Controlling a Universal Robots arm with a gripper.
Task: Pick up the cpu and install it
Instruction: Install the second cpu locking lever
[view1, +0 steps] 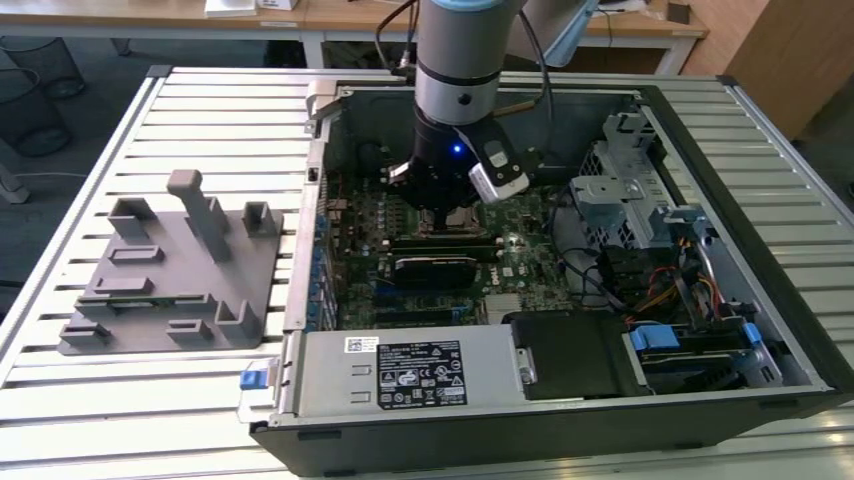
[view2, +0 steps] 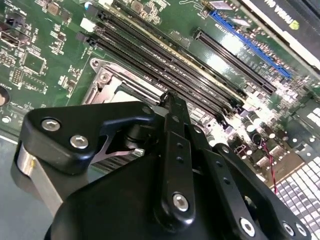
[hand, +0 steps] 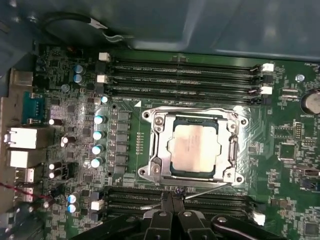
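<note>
In the exterior view the arm reaches down into the open computer case (view1: 747, 330) that lies on the slatted bench (view1: 200, 100), with the pincer (view1: 447, 210) low over the middle of the green circuit board (view1: 521, 265). A grey tray (view1: 167, 275) with upright posts sits on the bench to the exterior view's left of the case, well apart from the arm. Room is tight here: the case wall runs just behind the arm, a drive cage (view1: 627, 190) stands on the exterior view's right, and cables run near it. In the second wrist view the pincer (view2: 172, 107) looks clenched, fingers pressed together with nothing between them, tips just above the metal socket frame (view2: 107, 75); long memory slots (view2: 165, 60) run just beside that frame, so little free space lies on that side. In the first wrist view the cpu (hand: 194, 148) lies flat inside the socket frame (hand: 192, 147), silver top up, sitting square and level as far as I can tell. The pincer (hand: 172, 197) tips sit at the frame's edge, touching or nearly touching a thin metal lever (hand: 200, 192) there. My read: the chip is already placed and released, and the frame is already closed over it. Memory slots flank the socket on two sides, and capacitors (hand: 98, 140) stand near a third.
</note>
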